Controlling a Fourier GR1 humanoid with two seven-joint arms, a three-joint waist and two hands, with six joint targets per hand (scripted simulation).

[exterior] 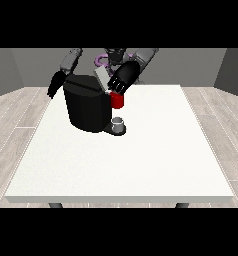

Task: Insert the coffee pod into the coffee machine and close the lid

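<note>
Toward the far left of the white table point(141, 165) stands the black coffee machine point(86, 107), a squat dark body with a flat base jutting out toward the view's right. On that base sits a small grey cup point(118, 123), directly under the machine's red pod holder point(117, 100), which projects from the upper front of the body. Above the holder the grey lid point(100, 78) is tilted up and stands open, leaning back toward the view's left. Coming in from the view's right, the hand at the view's right point(122, 79) hovers right over the red holder and beside the raised lid, its fingers curled downward toward the opening; the coffee pod itself cannot be made out, so whether those fingers pinch it or hold nothing cannot be told from this view. At the view's left, the hand at the view's left point(55, 84) hangs off the table's far left corner, just beside the machine's upper back edge and apart from it, with its fingers pointing down and looking relaxed, holding nothing. Grey plank flooring surrounds the table on all sides.
</note>
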